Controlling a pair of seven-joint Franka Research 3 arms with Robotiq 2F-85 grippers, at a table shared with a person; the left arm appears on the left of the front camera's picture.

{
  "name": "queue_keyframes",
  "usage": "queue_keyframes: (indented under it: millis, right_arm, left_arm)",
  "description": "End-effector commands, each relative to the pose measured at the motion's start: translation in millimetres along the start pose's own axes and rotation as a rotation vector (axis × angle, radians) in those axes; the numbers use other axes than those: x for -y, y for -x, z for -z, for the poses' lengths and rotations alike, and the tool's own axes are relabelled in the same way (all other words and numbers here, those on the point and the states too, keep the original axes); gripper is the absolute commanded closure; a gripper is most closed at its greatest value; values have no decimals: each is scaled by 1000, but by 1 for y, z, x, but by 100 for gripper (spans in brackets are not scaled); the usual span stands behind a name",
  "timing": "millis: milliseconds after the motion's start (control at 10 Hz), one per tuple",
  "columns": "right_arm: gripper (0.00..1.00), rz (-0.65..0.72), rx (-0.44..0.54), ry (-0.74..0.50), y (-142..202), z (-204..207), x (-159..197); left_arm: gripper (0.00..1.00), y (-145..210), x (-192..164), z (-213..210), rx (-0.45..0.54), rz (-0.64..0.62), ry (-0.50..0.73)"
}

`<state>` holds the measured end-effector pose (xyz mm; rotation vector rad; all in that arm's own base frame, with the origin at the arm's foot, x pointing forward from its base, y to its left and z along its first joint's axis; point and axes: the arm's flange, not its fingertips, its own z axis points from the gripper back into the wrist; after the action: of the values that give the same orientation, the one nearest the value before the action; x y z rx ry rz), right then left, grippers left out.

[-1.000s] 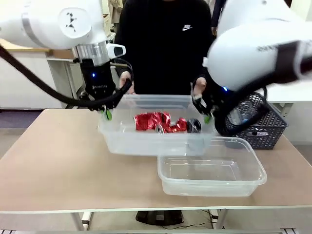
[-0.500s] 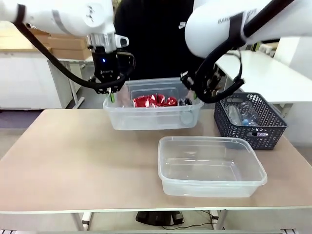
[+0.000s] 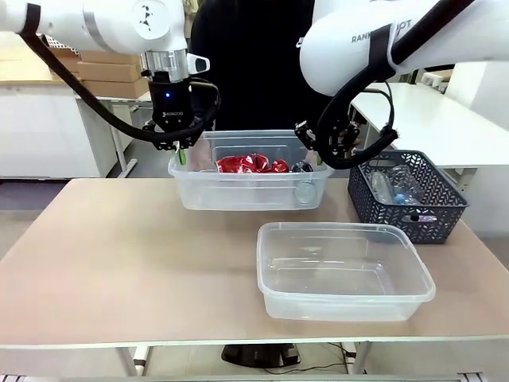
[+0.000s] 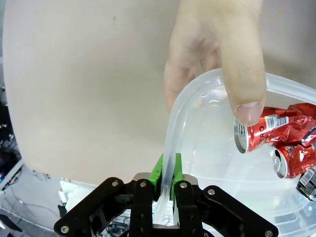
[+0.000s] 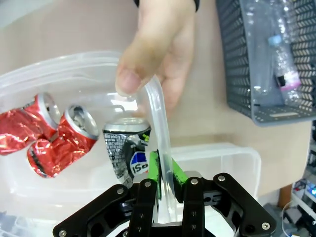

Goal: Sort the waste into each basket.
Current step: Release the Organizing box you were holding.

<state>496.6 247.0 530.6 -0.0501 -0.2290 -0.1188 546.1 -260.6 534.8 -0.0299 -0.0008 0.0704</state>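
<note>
While Two Arms Pinch Its Rim, Hands Join In on the Can Tub

As both arms come in from above, the left end effector (image 3: 180,153) is clenched on the rolled rim of the far tub (image 3: 238,195) at its left end. In the left wrist view the green pads squeeze the clear plastic flat between them. Over at the other end, the right end effector (image 3: 322,157) is clamped on the rim in just the same way. A person's hand (image 4: 217,54) grips that rim just beyond the left pads, thumb hooked inside. A second hand (image 5: 163,44) does likewise by the right pads.

Inside the far tub lie crushed red cans (image 3: 253,165), and a dark can (image 5: 129,148) lies at the right end. The tub's base is off the desk (image 3: 119,255).

Closer to the camera, the near tub (image 3: 334,306) rests on the desk, just in front of the far one and to its right. At the right edge, clear bottles (image 3: 402,185) lie in the grey lattice basket (image 3: 429,219).
</note>
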Motion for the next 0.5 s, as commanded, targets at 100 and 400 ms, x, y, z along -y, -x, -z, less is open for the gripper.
queue_keyframes:
  millis: [100,400]
  right_arm:
    - [94,-2,16,-19,4,-6,-5]
    - [94,-2,16,-19,4,-6,-5]
  left_arm:
    - [94,7,-3,3,3,0,5]
    - [94,7,-3,3,3,0,5]
